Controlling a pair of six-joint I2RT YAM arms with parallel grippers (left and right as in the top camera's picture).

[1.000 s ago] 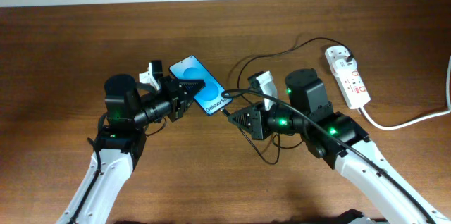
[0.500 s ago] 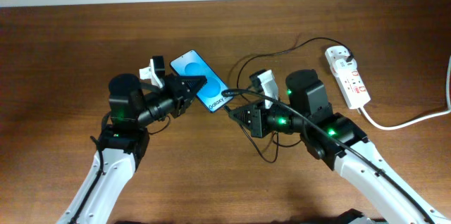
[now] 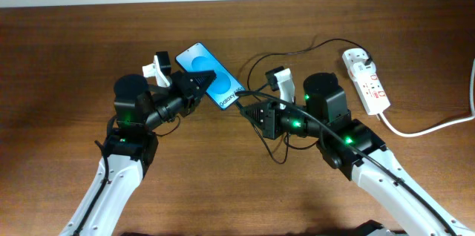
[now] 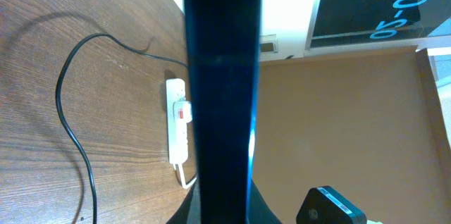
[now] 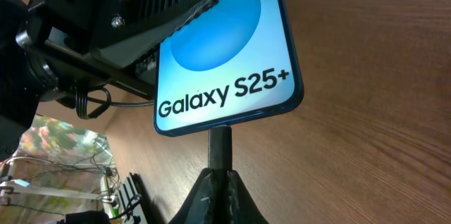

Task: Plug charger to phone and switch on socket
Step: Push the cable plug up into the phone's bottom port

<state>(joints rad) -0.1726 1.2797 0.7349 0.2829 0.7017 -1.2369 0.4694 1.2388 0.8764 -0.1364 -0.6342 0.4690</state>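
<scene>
While left fingers (image 3: 199, 86) clamp the phone (image 5: 225, 55), right fingers (image 5: 208, 199) pinch the charger (image 5: 220, 146) at its end.

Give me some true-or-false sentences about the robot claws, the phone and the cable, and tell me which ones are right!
1. The left claw is holding the phone. True.
2. The phone's screen is switched off and black. False: it glows bright blue and reads "Galaxy S25+".
3. The right claw pinches the charger plug, whose tip sits at the phone's bottom edge. True.
4. One claw is pressing a switch on the socket. False: both claws are at the phone, and the socket lies apart from them, over by the table's right side.
</scene>
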